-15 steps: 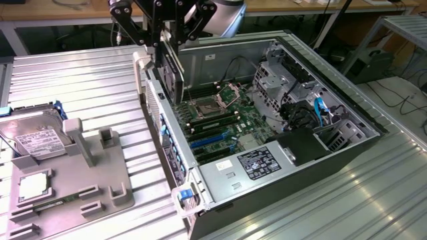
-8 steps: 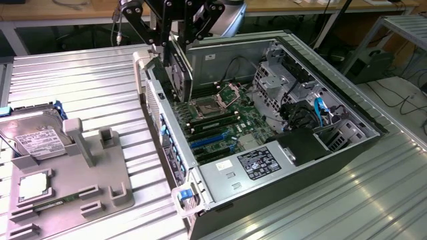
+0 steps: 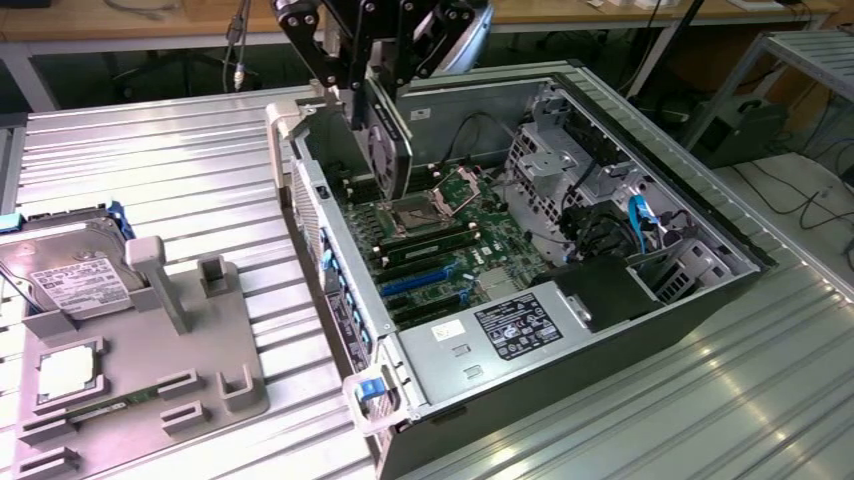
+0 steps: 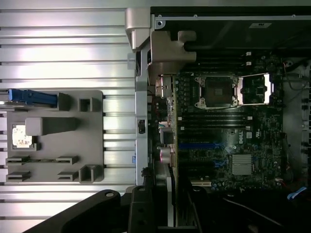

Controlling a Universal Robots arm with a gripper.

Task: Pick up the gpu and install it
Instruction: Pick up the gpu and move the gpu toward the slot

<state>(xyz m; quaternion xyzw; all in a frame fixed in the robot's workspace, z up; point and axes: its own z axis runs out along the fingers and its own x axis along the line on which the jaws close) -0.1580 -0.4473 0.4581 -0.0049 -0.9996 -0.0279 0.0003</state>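
The gpu is a slim dark card hanging upright from my gripper, which is shut on its upper edge. It hangs inside the open computer case, at the case's far end, above the motherboard. The card's lower edge is near the open processor socket, apart from the blue expansion slots. In the wrist view the gpu is seen edge-on with its silver bracket, between my gripper's dark fingers. There it lines up beside the motherboard and the case's rear wall.
A grey holder tray lies on the ribbed metal table at the exterior view's left, carrying a silver hard drive and a small square processor chip. Inside the case are a power supply, drive cages and cables.
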